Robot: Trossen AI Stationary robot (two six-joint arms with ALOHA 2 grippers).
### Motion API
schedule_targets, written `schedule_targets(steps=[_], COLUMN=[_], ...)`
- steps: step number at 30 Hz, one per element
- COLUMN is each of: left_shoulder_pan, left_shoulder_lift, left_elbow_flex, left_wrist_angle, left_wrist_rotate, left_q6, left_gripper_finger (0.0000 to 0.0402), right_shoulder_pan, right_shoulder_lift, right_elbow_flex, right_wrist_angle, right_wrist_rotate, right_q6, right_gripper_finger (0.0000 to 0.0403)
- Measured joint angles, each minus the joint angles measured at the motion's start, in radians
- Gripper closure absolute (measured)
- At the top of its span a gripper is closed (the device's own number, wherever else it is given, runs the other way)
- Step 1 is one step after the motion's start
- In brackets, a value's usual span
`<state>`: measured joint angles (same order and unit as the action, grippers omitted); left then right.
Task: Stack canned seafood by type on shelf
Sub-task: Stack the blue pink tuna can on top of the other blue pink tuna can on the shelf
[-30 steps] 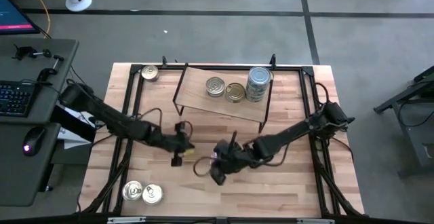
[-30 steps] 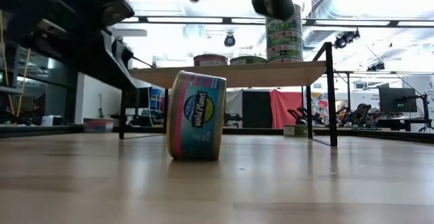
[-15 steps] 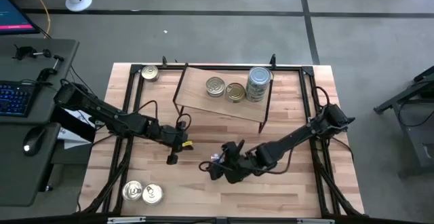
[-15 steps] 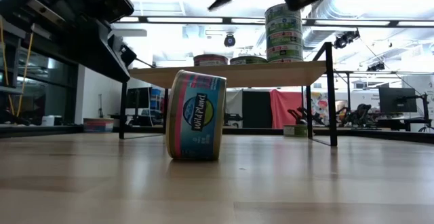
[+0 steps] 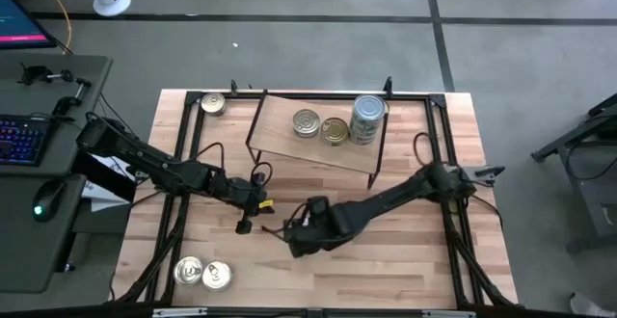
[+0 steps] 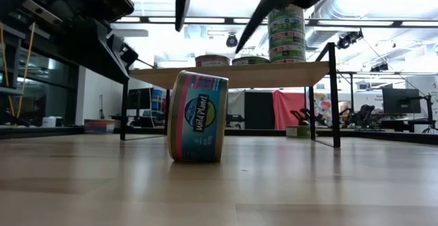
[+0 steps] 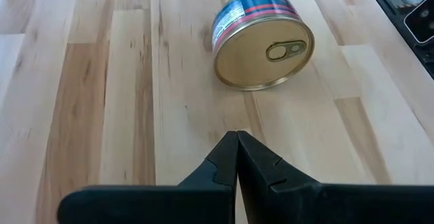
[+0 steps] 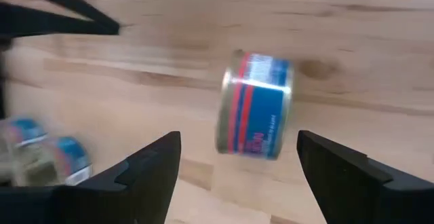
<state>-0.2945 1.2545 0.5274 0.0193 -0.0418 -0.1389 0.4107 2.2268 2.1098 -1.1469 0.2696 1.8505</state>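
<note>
Tuna tin (image 6: 198, 116): standing on its rim on the tabletop (image 5: 415, 260) in front of the shelf, blue-and-red label, gold pull-tab top.
Shelf (image 5: 280, 137): low wooden board holding a tall stack of tins (image 5: 367, 119) and two single tins beside it.
Right claw (image 8: 234, 166): fingers spread wide, empty, poised above the tin.
Left claw (image 7: 237, 157): pinched shut, empty, near the tin.
Handling: rigid, light, slick metal; likely to roll. Best pinched across its flat faces.

arms: two, dark, jointed | cables: black, looped along links | left end effector (image 5: 249, 220): yellow marking nearby
</note>
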Motion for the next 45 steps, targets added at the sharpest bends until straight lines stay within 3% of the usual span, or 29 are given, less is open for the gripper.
schedule_targets(steps=[4, 9, 33, 45], left_shoulder_pan=[0.0, 0.0, 0.0, 0.0], left_shoulder_lift=[0.0, 0.0, 0.0, 0.0], left_elbow_flex=[0.0, 0.0, 0.001, 0.001], left_wrist_angle=[0.0, 0.0, 0.0, 0.0], left_wrist_rotate=[0.0, 0.0, -0.002, -0.002], left_q6=[-0.014, -0.014, -0.017, 0.01], left_gripper_finger=[0.0402, 0.0402, 0.0402, 0.0402], right_shoulder_pan=[-0.005, -0.018, -0.011, -0.013], right_shoulder_lift=[0.084, 0.163, 0.178, 0.231], right_elbow_flex=[0.132, 0.202, 0.246, 0.244], right_wrist_angle=[-0.097, -0.101, -0.238, -0.159], right_wrist_rotate=[-0.017, -0.017, -0.002, -0.036], right_q6=[0.021, 0.008, 0.026, 0.005], right_gripper_finger=[0.0116, 0.0116, 0.0116, 0.0116])
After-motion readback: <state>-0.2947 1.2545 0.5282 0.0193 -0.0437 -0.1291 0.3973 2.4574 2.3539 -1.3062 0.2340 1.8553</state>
